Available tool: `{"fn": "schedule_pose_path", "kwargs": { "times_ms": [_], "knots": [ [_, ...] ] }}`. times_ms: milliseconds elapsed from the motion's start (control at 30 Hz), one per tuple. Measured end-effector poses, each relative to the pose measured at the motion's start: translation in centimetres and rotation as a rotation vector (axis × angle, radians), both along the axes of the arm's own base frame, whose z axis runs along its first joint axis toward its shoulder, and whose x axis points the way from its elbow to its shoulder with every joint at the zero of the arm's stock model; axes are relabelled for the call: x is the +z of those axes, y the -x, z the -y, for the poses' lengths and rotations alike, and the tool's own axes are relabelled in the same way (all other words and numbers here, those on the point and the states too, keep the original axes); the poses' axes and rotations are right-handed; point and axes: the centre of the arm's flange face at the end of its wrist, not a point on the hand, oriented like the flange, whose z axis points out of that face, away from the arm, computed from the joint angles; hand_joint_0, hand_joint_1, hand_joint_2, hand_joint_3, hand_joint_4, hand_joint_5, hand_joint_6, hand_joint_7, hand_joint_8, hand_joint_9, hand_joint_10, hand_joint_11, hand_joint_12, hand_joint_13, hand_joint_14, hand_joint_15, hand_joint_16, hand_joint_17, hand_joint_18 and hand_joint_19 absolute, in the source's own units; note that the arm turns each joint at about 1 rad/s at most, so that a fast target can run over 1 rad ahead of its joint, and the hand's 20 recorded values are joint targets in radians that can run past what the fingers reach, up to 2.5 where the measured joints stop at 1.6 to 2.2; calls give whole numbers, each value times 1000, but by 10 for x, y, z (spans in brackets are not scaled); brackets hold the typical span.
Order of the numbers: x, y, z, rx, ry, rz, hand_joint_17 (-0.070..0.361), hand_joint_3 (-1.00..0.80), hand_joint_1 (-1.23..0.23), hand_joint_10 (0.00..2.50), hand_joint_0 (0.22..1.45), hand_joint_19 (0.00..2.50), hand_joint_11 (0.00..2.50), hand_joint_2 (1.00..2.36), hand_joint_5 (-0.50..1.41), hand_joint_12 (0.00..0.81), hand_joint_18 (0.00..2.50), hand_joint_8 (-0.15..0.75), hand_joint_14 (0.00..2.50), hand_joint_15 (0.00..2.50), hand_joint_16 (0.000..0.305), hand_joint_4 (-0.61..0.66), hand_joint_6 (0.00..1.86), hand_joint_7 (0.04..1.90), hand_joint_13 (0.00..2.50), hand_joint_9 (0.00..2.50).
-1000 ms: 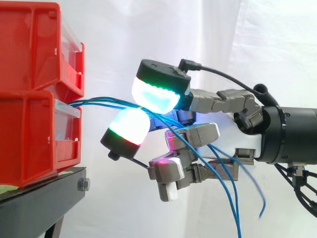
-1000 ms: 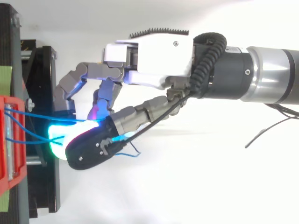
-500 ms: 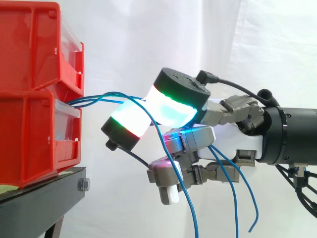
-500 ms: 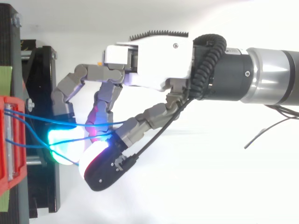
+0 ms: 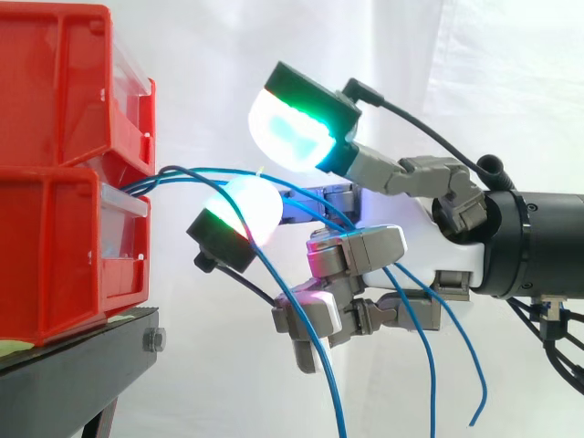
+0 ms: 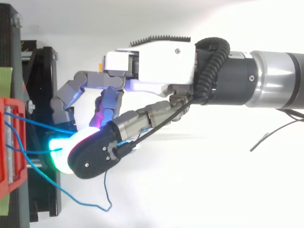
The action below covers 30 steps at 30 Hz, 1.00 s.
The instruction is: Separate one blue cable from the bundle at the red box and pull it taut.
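Sideways on, the hand (image 5: 445,263) is open. Its two big glowing pads stand clearly apart, the upper pad (image 5: 290,135) at 12 o'clock of the lower pad (image 5: 245,208), with bare curtain between them. From above that gap is lost, because the black back of one pad lies over the cyan-green glow of the other and they look pressed together. The smaller fingers are bent under the palm at 6 o'clock, and two blue cables run through them.

The blue cables (image 5: 196,172) are thin, smooth, springy strands. They leave the slot between the stacked red bins (image 5: 55,246) at 9 o'clock of the hand. They arch across the top of the lower pad, through the open gap, then fall in long curves past or through the bent fingers toward 6 o'clock, slack and loose at the ends. Whether they touch the lower pad I cannot tell.

The top view adds how they spread. Two strands (image 6: 42,124) run from the bin's edge (image 6: 7,142) at 9 o'clock into the glow. A third strand (image 6: 71,197) sags away toward 5 o'clock in a limp hook.

The bins are glossy moulded plastic with clear front lips, set on a matte black stand (image 5: 82,365) with a bolt head. The hand is grey metal links and a white shell (image 6: 156,64), before a softly folded white curtain (image 5: 511,82).
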Motion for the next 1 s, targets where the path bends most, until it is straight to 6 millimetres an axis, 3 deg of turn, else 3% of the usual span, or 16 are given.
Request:
{"fn": "schedule_pose_path", "kwargs": {
  "times_ms": [267,367,467,533,600,700,800,900,1000],
  "knots": [
    [2,-1,-2,8,2,3,138,-228,-646,62,603,861,1703,1010,-111,412,924,301,27,1026,61,95,874,1031,1149,1485],
    [2,-1,-3,8,2,4,132,-168,-832,169,630,859,1660,1012,-130,402,876,291,29,1030,59,82,908,1004,1094,1399],
    [2,-1,-3,8,4,1,123,-206,-877,144,659,870,1706,1015,-140,378,836,257,30,1030,55,33,918,999,1061,1356],
    [2,-1,-3,7,7,-1,118,-405,-879,102,691,869,1733,1006,-147,360,813,243,31,1029,52,40,921,956,1039,1347],
    [2,-1,-3,7,10,-1,116,-500,-830,73,663,873,1743,1000,-137,359,809,255,31,1024,51,70,914,968,1038,1371],
    [2,-1,-2,7,14,-2,119,-500,-588,3,532,871,1727,1000,-93,366,862,265,31,1017,53,49,889,1017,1097,1512],
    [2,-1,-3,7,17,-2,116,-500,-341,8,532,883,1732,1000,-72,362,864,257,30,1005,52,31,873,1041,1120,1569],
    [2,-1,-3,6,21,0,111,-500,-323,13,567,905,1718,1000,-68,350,851,228,31,1004,49,-7,869,1047,1119,1569],
    [2,-1,-3,5,25,3,108,-500,-396,16,602,913,1725,1000,-65,344,844,232,32,1018,48,-4,867,1059,1117,1585]
  ]
}}
